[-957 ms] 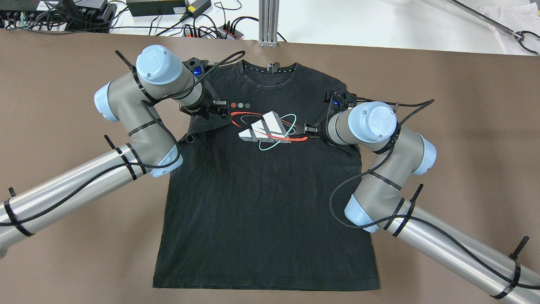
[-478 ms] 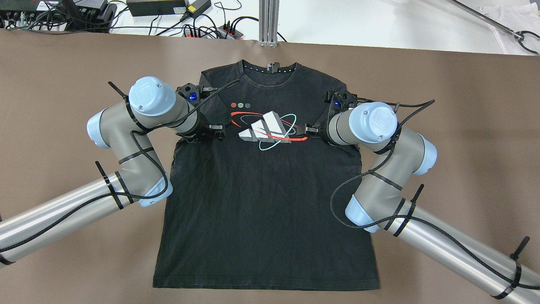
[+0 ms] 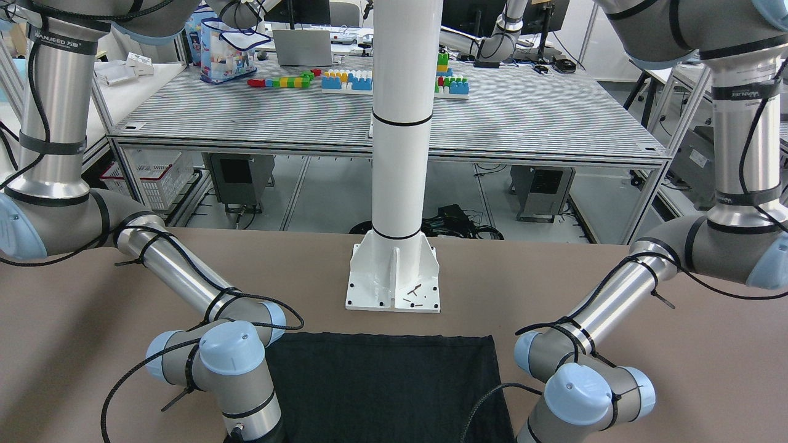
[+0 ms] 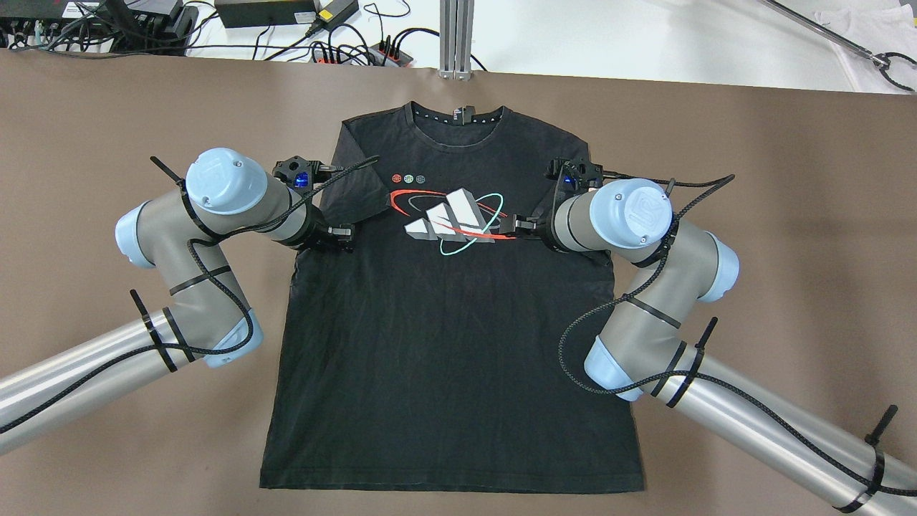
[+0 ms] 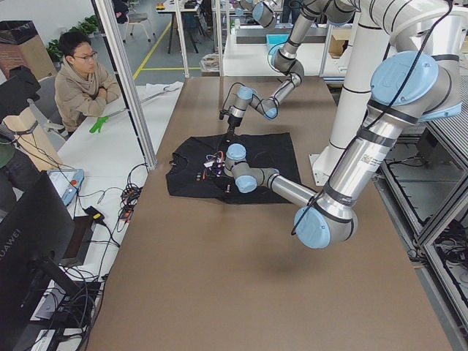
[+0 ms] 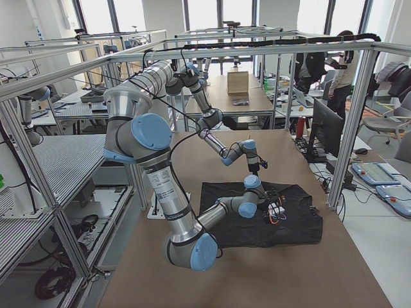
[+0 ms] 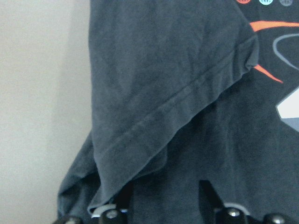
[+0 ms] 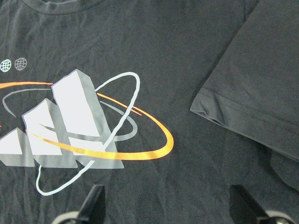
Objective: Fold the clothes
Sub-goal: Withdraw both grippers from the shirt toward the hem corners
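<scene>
Left gripper has backed off leftward — jaws apart, empty, like right gripper. Shirt: sleeves folded in — body fold remains.

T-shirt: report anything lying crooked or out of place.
The T-shirt lies flat, bottom hem straight. Its left-side sleeve and right-side sleeve are folded in at a slant; the left one's hem bunches at its lower end.

I have bare table to pass over on the left and right of the shirt. On the near side the white pillar stands just behind the hem. On the far side, an aluminium post and cables sit just past the table edge, near the collar.
</scene>
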You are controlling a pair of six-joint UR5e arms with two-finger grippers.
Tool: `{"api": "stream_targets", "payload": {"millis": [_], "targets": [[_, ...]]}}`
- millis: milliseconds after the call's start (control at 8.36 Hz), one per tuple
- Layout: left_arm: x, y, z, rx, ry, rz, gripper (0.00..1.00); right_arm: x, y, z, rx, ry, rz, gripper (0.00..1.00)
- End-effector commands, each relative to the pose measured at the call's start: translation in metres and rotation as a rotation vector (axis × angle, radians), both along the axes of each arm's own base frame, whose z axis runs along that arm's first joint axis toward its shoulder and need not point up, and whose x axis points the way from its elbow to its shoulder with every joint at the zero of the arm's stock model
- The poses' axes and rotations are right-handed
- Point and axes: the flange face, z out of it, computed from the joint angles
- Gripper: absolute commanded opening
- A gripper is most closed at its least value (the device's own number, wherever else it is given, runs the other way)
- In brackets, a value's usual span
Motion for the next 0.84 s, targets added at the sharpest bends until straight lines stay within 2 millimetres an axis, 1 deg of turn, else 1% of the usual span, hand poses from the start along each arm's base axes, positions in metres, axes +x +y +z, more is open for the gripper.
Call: {"api": "stream_targets", "payload": {"millis": [0, 120, 239, 359, 478, 598, 718], "targets": [[-0.020, 0.016, -0.009, 0.027, 0.034, 0.009, 0.58, 0.002, 0.003, -0.005, 0.008, -0.009, -0.001, 0.94], [-0.029, 0.026, -0.007, 0.032, 0.041, 0.010, 0.58, 0.006, 0.006, -0.002, 0.008, -0.009, -0.001, 0.94], [-0.041, 0.036, -0.005, 0.033, 0.049, 0.005, 0.59, 0.013, 0.018, 0.005, 0.006, -0.010, -0.008, 0.94], [-0.056, 0.052, -0.008, 0.030, 0.070, -0.003, 0.64, 0.022, 0.047, 0.016, 0.006, -0.012, -0.031, 0.94], [-0.065, 0.066, -0.017, -0.002, 0.101, -0.024, 0.65, 0.034, 0.078, 0.037, -0.003, -0.001, -0.055, 0.94], [-0.070, 0.071, -0.028, -0.057, 0.111, -0.053, 0.71, 0.038, 0.101, 0.050, -0.032, -0.001, -0.056, 0.93], [-0.073, 0.083, -0.045, -0.127, 0.115, -0.082, 0.88, 0.043, 0.130, 0.058, -0.109, -0.013, -0.038, 0.93]]}}
